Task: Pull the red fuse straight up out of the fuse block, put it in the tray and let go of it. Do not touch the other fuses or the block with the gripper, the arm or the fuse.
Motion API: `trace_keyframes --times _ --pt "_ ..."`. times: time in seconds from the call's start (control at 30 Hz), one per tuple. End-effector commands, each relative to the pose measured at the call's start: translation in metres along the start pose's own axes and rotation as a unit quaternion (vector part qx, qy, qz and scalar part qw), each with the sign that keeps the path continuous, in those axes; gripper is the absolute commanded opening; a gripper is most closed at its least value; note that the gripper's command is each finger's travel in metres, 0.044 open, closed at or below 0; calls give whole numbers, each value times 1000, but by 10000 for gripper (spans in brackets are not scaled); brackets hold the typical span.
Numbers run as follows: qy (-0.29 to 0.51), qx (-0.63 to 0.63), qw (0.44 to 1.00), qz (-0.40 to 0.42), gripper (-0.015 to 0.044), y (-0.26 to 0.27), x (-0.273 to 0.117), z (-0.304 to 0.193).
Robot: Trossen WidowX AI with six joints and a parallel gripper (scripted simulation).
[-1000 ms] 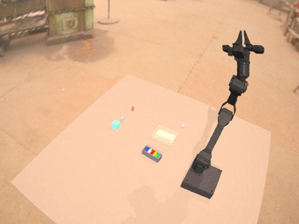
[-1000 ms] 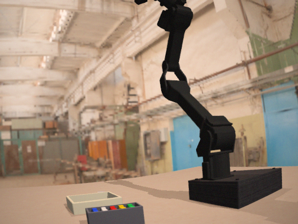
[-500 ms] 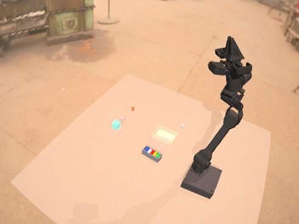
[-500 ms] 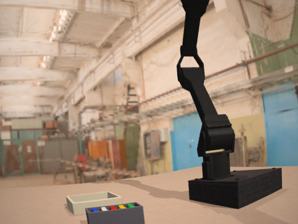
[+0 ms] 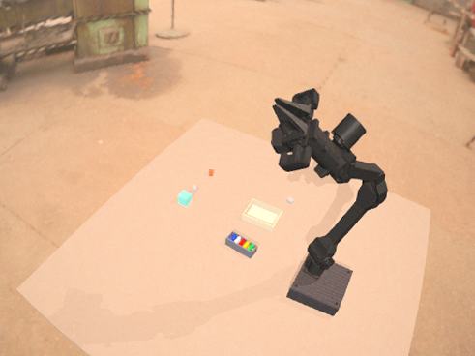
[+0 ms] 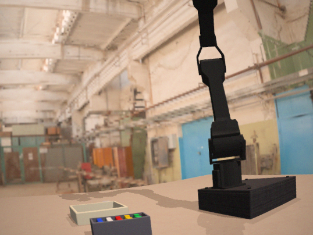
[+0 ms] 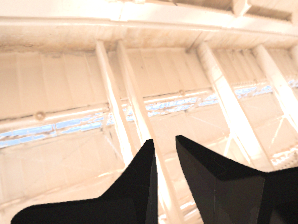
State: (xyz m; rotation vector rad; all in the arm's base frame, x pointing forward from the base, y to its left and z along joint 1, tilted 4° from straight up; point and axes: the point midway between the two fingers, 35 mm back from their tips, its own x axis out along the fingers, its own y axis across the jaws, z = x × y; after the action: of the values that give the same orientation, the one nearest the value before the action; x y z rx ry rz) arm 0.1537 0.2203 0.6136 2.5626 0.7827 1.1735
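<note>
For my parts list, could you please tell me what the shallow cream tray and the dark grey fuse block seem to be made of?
The shallow cream rectangular tray looks like matte moulded plastic: uniform colour, thick plain walls, no shine. The dark grey rectangular fuse block also looks like matte plastic, flat-toned and without glints; painted metal cannot be ruled out.

Red fuse upright in block, beside tray

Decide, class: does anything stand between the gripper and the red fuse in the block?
Nothing visible does. The gripper, nearly shut on nothing, is raised high above the table; the red fuse sits mid-row, its blue, white, yellow and green neighbours close beside it in the fuse block.
</note>
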Motion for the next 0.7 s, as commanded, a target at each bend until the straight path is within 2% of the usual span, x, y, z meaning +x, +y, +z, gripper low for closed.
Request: trace_keyframes --times 0.0,0.17,0.33,0.5,0.67 --pt "-84 -72 993 -49 68 -31 9 64" --pt "-191 -151 963 -113 68 -56 5 148" --pt "-297 -212 914 -179 68 -68 -17 233" --pt "-398 -252 847 -247 68 -70 -56 311" --pt "-491 -267 766 -318 68 -65 -110 378"
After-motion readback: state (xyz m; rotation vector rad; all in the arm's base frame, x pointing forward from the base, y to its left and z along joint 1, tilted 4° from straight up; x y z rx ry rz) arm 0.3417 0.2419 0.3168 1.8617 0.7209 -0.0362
